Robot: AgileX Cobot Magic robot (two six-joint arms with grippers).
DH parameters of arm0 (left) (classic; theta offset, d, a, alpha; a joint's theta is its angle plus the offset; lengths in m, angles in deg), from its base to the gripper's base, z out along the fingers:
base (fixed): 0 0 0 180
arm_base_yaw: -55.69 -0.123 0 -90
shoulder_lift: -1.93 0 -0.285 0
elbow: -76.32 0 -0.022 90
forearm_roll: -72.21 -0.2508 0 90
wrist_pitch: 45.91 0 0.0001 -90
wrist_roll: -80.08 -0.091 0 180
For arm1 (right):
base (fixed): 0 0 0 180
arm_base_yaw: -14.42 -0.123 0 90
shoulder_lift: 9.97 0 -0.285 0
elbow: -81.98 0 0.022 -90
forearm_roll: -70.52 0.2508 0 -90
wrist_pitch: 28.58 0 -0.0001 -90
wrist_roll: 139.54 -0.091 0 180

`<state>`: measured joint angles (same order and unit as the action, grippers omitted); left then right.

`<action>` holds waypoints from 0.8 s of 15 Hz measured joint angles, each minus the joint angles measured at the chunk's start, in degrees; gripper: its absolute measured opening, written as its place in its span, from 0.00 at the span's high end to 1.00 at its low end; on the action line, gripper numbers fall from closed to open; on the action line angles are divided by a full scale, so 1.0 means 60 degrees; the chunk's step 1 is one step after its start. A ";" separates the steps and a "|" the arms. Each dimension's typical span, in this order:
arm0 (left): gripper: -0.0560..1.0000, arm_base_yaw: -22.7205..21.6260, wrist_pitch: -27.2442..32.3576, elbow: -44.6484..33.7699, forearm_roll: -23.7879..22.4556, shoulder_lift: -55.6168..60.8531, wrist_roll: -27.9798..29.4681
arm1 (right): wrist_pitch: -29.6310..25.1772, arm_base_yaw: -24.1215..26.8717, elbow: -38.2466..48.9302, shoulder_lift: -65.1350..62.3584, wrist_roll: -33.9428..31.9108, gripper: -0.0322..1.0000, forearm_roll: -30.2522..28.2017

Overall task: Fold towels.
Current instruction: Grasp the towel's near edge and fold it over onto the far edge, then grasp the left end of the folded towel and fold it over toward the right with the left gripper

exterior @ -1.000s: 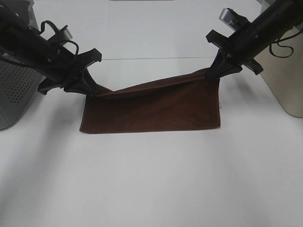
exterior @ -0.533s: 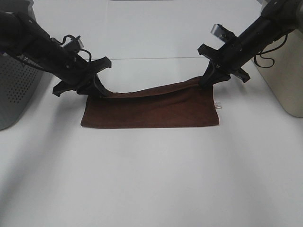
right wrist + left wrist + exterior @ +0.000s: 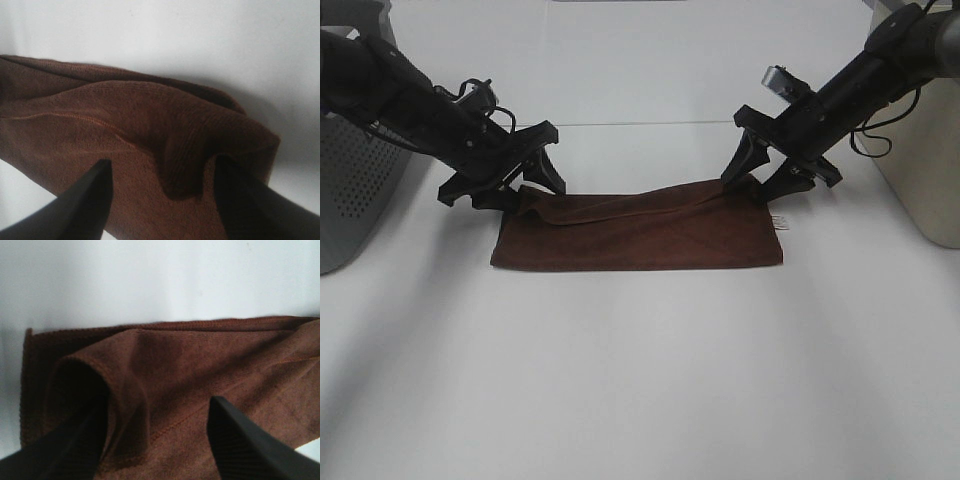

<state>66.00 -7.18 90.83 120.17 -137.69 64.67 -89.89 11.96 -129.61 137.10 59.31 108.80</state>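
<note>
The dark reddish-brown towel [image 3: 640,235] lies folded in half on the white table, with a small white tag [image 3: 780,222] at its right edge. My left gripper [image 3: 532,190] is low over the towel's far left corner. Its jaws are spread, with a loose fold of cloth [image 3: 125,390] between them. My right gripper [image 3: 748,188] is low over the far right corner, also spread, with a raised bump of cloth [image 3: 185,150] between its fingers. Neither gripper pinches the cloth.
A grey perforated bin [image 3: 350,190] stands at the left edge. A beige box [image 3: 920,160] stands at the right edge. White table surface [image 3: 640,380] extends in front of the towel and behind it.
Both grippers came down and brought the lifted far edge onto the lower layer, then opened. The towel's top layer now is still uneven, with a long slanting ripple along its far side between the raised corners.
</note>
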 joint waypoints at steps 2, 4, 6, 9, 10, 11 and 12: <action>0.32 0.0000 0.0439 0.0172 -0.0086 0.0000 0.0000 | -0.0248 0.0010 -0.0057 -0.0029 -0.0038 0.37 -0.0019; 0.31 -0.0076 0.1222 0.0726 -0.0363 0.0000 0.0067 | -0.0477 0.0010 -0.0153 -0.0325 -0.0544 0.26 -0.0563; 0.30 -0.0229 0.1633 0.0936 -0.0668 0.0000 0.0411 | -0.0697 0.0038 -0.0191 -0.0468 -0.0668 0.21 -0.1070; 0.29 -0.0315 0.1814 0.0936 -0.1671 0.0076 0.1050 | -0.0964 0.0067 -0.0191 -0.0506 -0.0840 0.19 -0.1375; 0.29 -0.0315 0.1872 0.0936 -0.2091 0.0124 0.1366 | -0.0993 0.0067 -0.0191 -0.0525 -0.0955 0.19 -0.1509; 0.29 -0.0315 0.2072 0.0936 -0.2769 0.0162 0.1891 | -0.1050 0.0067 -0.0191 -0.0573 -0.0984 0.19 -0.1595; 0.29 -0.0315 0.2110 0.0936 -0.3056 0.0162 0.2120 | -0.1098 0.0067 -0.0191 -0.0602 -0.0993 0.19 -0.1671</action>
<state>64.11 5.48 96.44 101.84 -136.72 77.39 -96.48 12.36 -130.76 133.49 53.35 98.77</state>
